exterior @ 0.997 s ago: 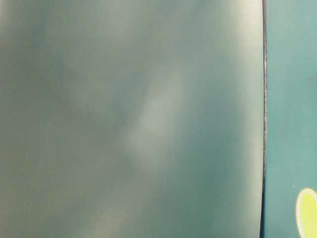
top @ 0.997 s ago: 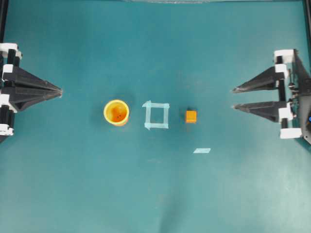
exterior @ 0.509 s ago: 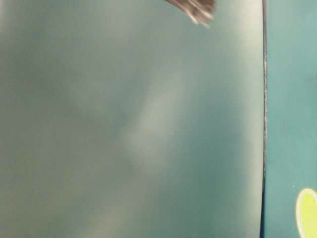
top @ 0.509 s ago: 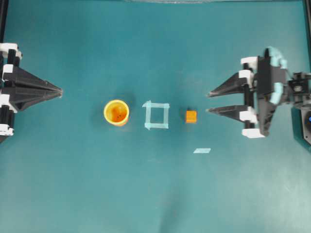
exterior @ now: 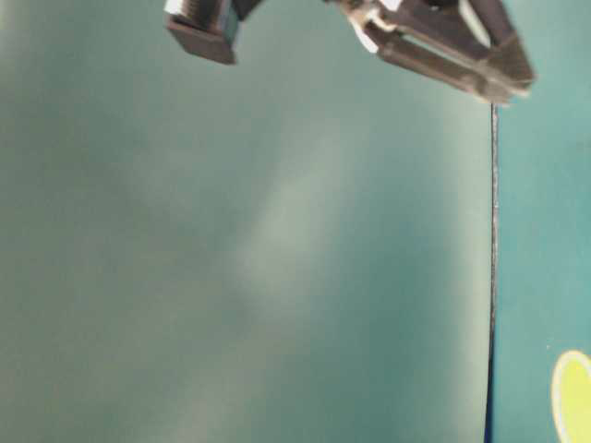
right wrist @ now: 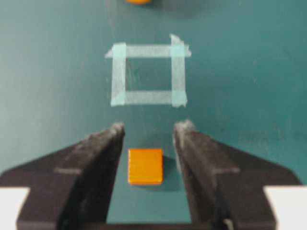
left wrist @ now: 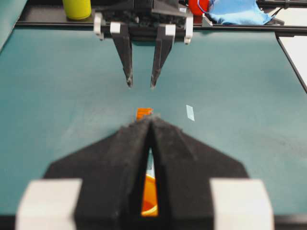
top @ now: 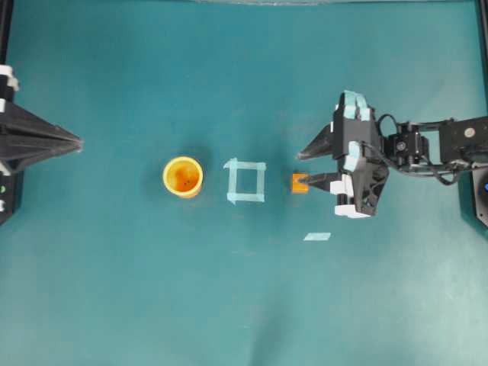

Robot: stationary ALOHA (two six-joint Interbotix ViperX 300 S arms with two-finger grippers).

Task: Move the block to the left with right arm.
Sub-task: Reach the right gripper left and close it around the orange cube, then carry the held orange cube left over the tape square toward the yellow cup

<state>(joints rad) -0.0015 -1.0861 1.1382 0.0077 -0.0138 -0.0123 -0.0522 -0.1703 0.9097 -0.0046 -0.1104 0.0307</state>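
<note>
**Right arm at block, fingers above it, no grip yet**

Item: block [top: 300, 183], small orange cube, on teal bench [top: 244, 305], just right of the tape square [top: 245, 181]; cup [top: 183, 176] further left.
Change: over the last second the right end effector [top: 303, 168] has travelled in from the bench's right edge to the cube.
Condition: its jaws stand apart, block between them in the wrist view, unclamped.
Left end effector [top: 76, 142]: together, parked at left edge.
Implication: approach not yet done; lowering, closing and leftward carry remain.
</note>
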